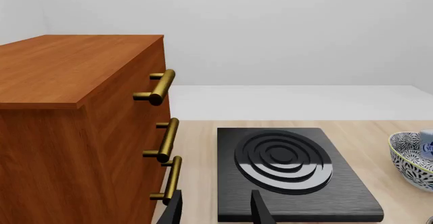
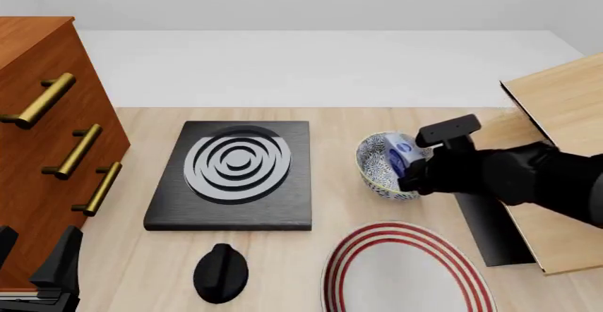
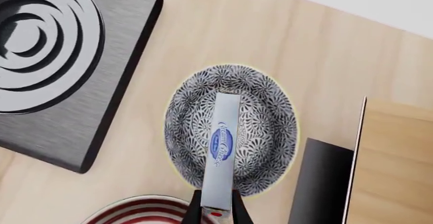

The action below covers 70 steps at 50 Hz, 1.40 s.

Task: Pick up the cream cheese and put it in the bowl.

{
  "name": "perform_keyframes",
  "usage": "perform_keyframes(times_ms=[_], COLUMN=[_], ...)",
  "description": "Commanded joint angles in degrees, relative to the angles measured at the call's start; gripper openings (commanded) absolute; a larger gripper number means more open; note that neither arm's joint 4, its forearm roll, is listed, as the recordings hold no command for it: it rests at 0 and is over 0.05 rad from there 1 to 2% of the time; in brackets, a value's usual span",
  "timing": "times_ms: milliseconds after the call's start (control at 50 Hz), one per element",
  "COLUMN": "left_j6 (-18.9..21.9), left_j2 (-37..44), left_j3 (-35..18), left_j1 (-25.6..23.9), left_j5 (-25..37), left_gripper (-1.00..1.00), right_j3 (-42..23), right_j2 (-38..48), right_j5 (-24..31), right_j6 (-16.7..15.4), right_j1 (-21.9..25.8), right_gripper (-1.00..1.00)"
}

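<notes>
Spanning all three views, the pale wood-grain table [image 2: 396, 125] carries everything. The reddish-brown wooden cabinet [image 1: 68, 112] with its brass bar handles [image 1: 162, 86] fills much of the left wrist view, while the front view shows only its edge on the left. The flat black stove plate [image 2: 231, 178] with raised grey concentric rings lies near the table's middle. Only the front view shows the whole round black knob [image 2: 220, 273] near the stove plate's front edge, and most of the white plate [image 2: 405, 273] ringed in red. The bowl [image 3: 233, 133], deep and round with a speckled floral pattern and pale rim, appears from directly above in the right wrist view. There the cream cheese [image 3: 222, 148], a narrow grey-white carton with a blue oval logo, stands over the bowl's interior, its lower end clamped between the right gripper's [image 3: 218, 211] dark fingers. In the front view the carton sits inside the bowl's rim. The left gripper [image 1: 215, 211] hangs low near the cabinet, fingers parted, holding nothing.
</notes>
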Motion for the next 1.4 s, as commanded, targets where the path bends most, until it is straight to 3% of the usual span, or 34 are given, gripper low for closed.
perform_keyframes(times_ms=[20,760,780,1220,1400], left_j6=[0.0,0.0,0.0,0.0,0.0], left_j2=[0.0,0.0,0.0,0.0,0.0], left_j3=[0.0,0.0,0.0,0.0,0.0], left_j1=[0.0,0.0,0.0,0.0,0.0], left_j5=[0.0,0.0,0.0,0.0,0.0], left_gripper=[1.00,1.00,1.00,1.00,1.00], right_j3=[-0.2,-0.2,-0.2,-1.1,-3.4], right_j2=[1.6,2.1,2.1,0.3,-3.1], right_j5=[-1.8,-2.6,-2.5,-0.4,3.2], right_j6=[1.2,2.1,2.0,2.0,1.8], right_j1=[0.1,0.8,0.8,1.2,1.5], right_gripper=[-1.00,-1.00,1.00,1.00,1.00])
